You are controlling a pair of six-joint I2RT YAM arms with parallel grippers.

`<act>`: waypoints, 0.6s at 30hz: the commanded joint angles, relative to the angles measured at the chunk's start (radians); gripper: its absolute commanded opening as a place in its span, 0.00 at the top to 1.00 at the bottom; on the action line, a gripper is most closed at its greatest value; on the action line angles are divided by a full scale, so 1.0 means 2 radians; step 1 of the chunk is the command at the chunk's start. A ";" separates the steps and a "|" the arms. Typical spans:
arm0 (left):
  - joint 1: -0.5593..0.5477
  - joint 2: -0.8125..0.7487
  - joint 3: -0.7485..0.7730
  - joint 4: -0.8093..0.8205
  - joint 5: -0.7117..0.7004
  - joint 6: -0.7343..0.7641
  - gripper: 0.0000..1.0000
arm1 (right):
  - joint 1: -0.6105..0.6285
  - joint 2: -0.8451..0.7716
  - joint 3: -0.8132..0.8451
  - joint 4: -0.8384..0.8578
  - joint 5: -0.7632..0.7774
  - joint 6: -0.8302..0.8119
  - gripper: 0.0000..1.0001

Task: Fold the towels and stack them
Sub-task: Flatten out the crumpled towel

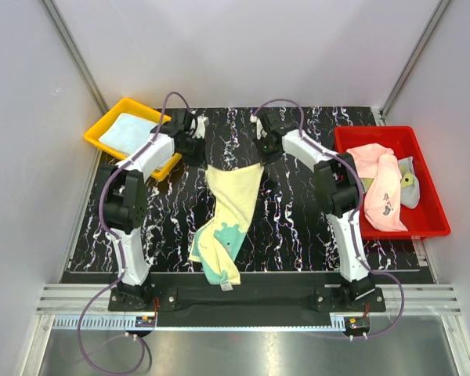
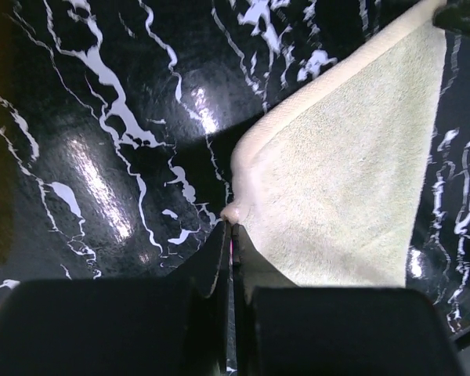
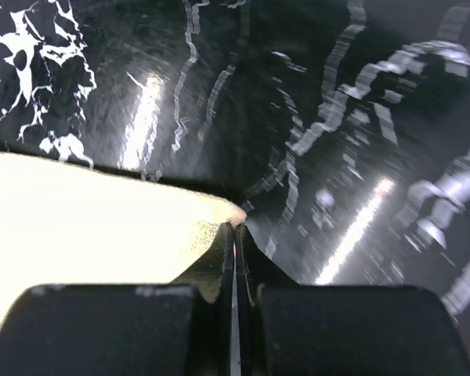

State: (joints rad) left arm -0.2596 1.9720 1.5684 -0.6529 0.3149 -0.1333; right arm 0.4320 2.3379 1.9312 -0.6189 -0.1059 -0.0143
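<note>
A pale yellow towel with teal patches (image 1: 229,211) hangs stretched between my two grippers, and its lower end lies crumpled on the black marbled table near the front edge. My left gripper (image 1: 204,162) is shut on the towel's upper left corner, which pokes out past the closed tips (image 2: 233,224), with the cloth (image 2: 345,172) spreading to the right. On the upper right corner my right gripper (image 1: 264,160) is shut as well (image 3: 236,225), the cloth (image 3: 102,211) running off to the left. A light blue towel (image 1: 129,131) lies in the yellow tray. A pink towel (image 1: 380,188) lies in the red tray.
The yellow tray (image 1: 102,124) stands at the back left and the red tray (image 1: 431,200) at the right edge. In the red tray, a pale grey-blue cloth with a yellow patch (image 1: 409,182) lies beside the pink towel. Grey walls close in both sides.
</note>
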 commanded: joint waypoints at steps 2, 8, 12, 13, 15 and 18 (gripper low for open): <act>0.002 -0.102 0.061 -0.001 0.009 -0.005 1.00 | 0.000 -0.153 0.005 -0.013 0.079 0.004 1.00; 0.001 -0.193 0.092 -0.012 0.033 -0.004 1.00 | 0.000 -0.305 -0.028 -0.026 0.110 0.023 1.00; -0.017 -0.258 0.078 -0.007 0.050 -0.001 1.00 | 0.005 -0.413 -0.086 -0.018 0.092 0.025 1.00; -0.021 -0.271 0.072 -0.013 0.056 0.001 1.00 | 0.010 -0.458 -0.100 -0.010 0.074 0.023 1.00; -0.031 -0.306 0.069 -0.022 0.068 0.004 1.00 | 0.019 -0.503 -0.139 -0.005 0.063 0.021 1.00; -0.077 -0.352 0.045 -0.016 0.063 0.005 1.00 | 0.047 -0.590 -0.197 0.010 0.038 0.010 1.00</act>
State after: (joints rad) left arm -0.3618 1.3319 1.6920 -0.6823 0.4099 -0.1310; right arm 0.4858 1.2243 1.6501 -0.6086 0.0109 0.0227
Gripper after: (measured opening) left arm 0.012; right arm 0.011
